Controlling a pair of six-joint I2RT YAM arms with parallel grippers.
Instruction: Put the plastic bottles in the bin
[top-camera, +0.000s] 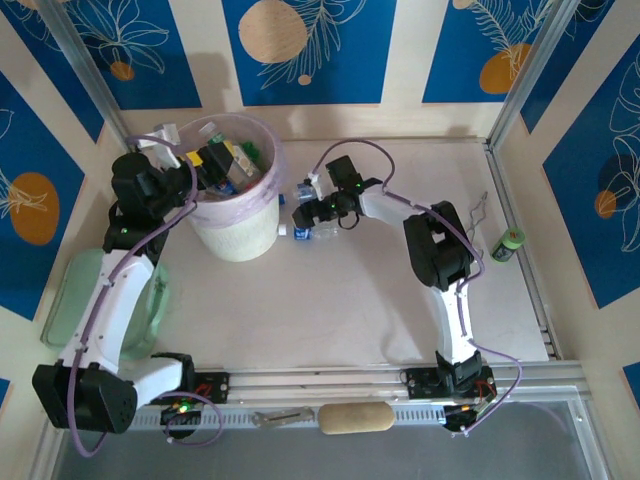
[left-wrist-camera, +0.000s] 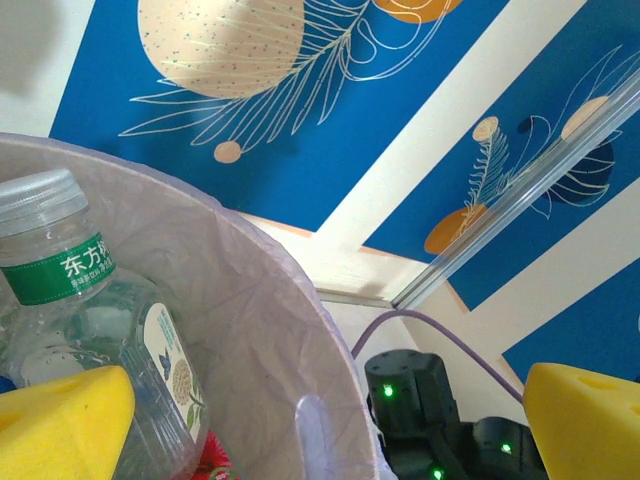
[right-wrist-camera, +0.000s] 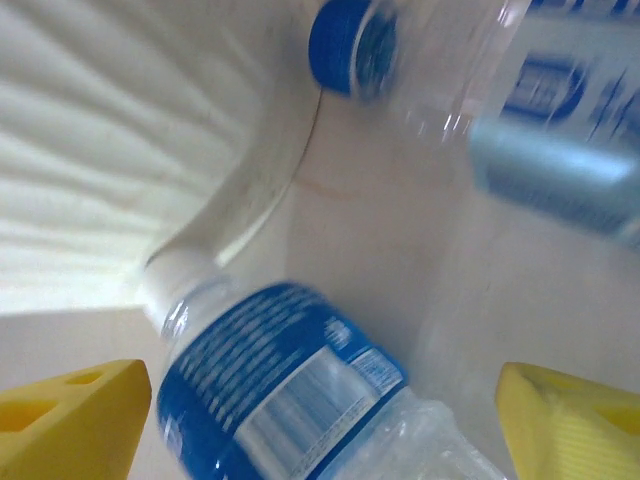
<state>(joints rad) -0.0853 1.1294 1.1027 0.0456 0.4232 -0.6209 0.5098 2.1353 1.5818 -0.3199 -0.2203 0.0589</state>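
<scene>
Several bottles (top-camera: 248, 157) in lined bin (top-camera: 240, 238), two bottles (top-camera: 322, 233) beside

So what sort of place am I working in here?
Likely a staged robot test cell, not a real room: a pale table fenced by aluminium rails, blue-and-cream printed wall panels, and two arms bolted at its near edge.

I have my left arm (top-camera: 110, 290) stretched forward, elbow bent, and the left gripper (top-camera: 213, 160) at its tip stands fully spread (yellow pads (left-wrist-camera: 60, 425) far to either side of the jaws). My right arm (top-camera: 445, 270) folds back leftward; the right gripper (top-camera: 300, 208) points left, jaws parted, pads (right-wrist-camera: 70, 420) set well apart
</scene>
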